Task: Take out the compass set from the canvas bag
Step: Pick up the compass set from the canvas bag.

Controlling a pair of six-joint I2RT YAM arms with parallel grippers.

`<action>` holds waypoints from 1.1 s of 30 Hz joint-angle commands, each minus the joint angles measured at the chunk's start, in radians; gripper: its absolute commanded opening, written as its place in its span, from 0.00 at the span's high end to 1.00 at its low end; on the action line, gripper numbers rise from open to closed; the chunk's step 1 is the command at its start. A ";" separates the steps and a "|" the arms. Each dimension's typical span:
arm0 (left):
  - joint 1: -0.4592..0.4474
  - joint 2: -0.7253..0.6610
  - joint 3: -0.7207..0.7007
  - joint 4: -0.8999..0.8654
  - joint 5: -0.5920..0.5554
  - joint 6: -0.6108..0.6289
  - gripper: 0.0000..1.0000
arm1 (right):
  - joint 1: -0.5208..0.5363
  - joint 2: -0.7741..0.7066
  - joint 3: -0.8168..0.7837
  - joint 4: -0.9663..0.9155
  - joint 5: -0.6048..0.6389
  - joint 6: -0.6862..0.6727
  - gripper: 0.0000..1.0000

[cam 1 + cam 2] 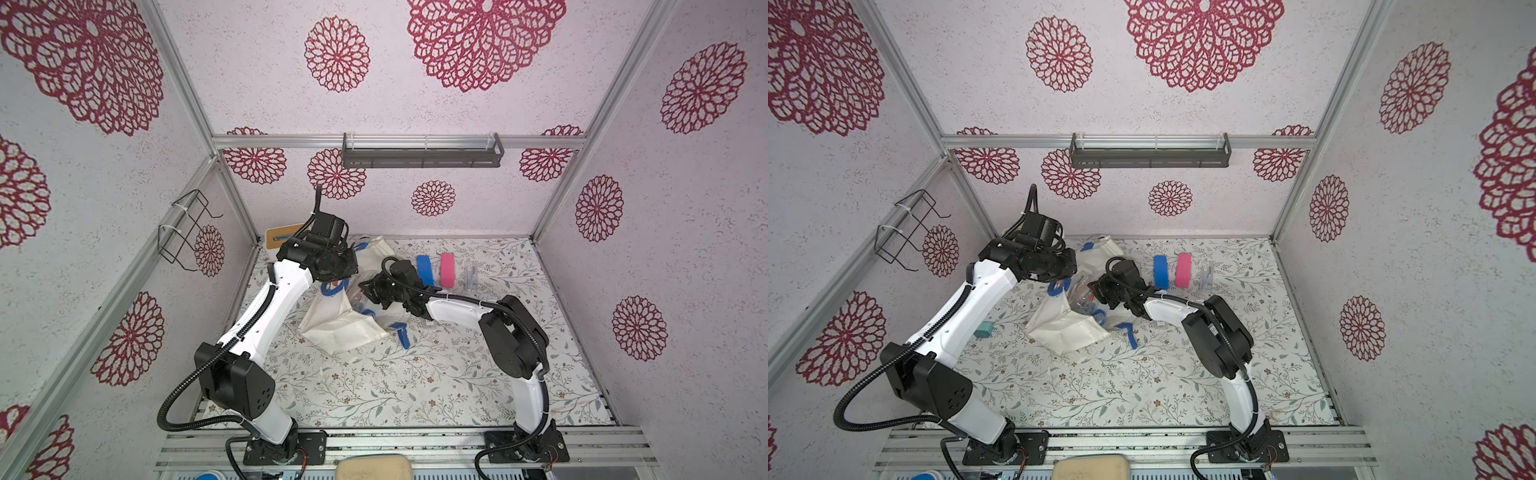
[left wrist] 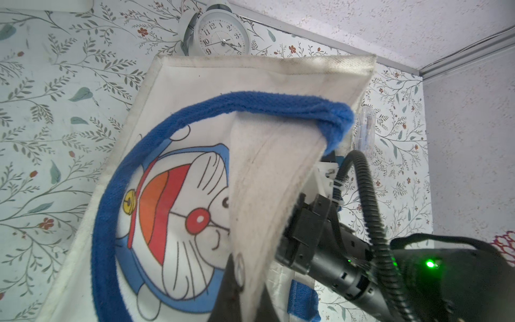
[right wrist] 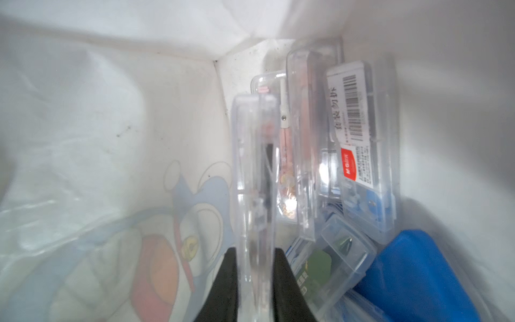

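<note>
In both top views the canvas bag point(image 1: 345, 326) point(image 1: 1065, 328) slumps on the flowered tabletop point(image 1: 415, 386) a little left of centre, its mouth turned toward the right of the frame and one blue handle point(image 1: 403, 336) trailing onto the tabletop at its lower right. The left arm rises from its base at the lower left, bends at the elbow and slants up to the right, its wrist folded down over the bag's upper edge. In the left wrist view the left claw point(image 2: 241, 278) is pinched closed on a fold of the bag's rim, holding it up beside the cartoon print point(image 2: 178, 212), with an alarm clock point(image 2: 223, 36) beyond the bag. The right arm climbs from the lower right, folds at the elbow and lays its forearm nearly level toward the left, with its wrist at the bag's mouth. In the right wrist view the right claw point(image 3: 255, 274) is inside the bag, its two black fingers point(image 3: 223, 281) pressed against both faces of the compass set point(image 3: 255, 167), a clear case standing on edge. Other clear cases point(image 3: 356, 133) stand beside it. Outside, a blue block point(image 1: 424, 270), a pink block point(image 1: 447, 270) and another clear case point(image 1: 471, 274) lie near the back wall.
</note>
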 commanded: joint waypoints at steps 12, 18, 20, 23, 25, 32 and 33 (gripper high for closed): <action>0.000 -0.011 0.063 0.148 0.066 0.193 1.00 | -0.051 -0.156 0.032 -0.168 0.032 -0.174 0.91; 0.018 -0.021 0.055 0.130 0.104 0.210 1.00 | -0.068 -0.195 0.047 -0.256 0.068 -0.258 0.91; 0.024 -0.024 0.034 0.134 0.132 0.210 1.00 | -0.076 -0.209 0.055 -0.283 0.078 -0.290 0.91; 0.026 -0.042 -0.002 0.162 0.161 0.204 1.00 | -0.083 -0.232 0.080 -0.326 0.086 -0.357 0.91; 0.030 -0.052 -0.017 0.175 0.154 0.196 1.00 | -0.090 -0.242 0.105 -0.360 0.076 -0.418 0.91; 0.065 -0.053 -0.040 0.185 0.188 0.175 1.00 | -0.185 -0.296 0.068 -0.367 -0.139 -0.608 0.91; 0.068 -0.055 -0.043 0.187 0.192 0.174 1.00 | -0.207 -0.307 0.050 -0.350 -0.190 -0.620 0.90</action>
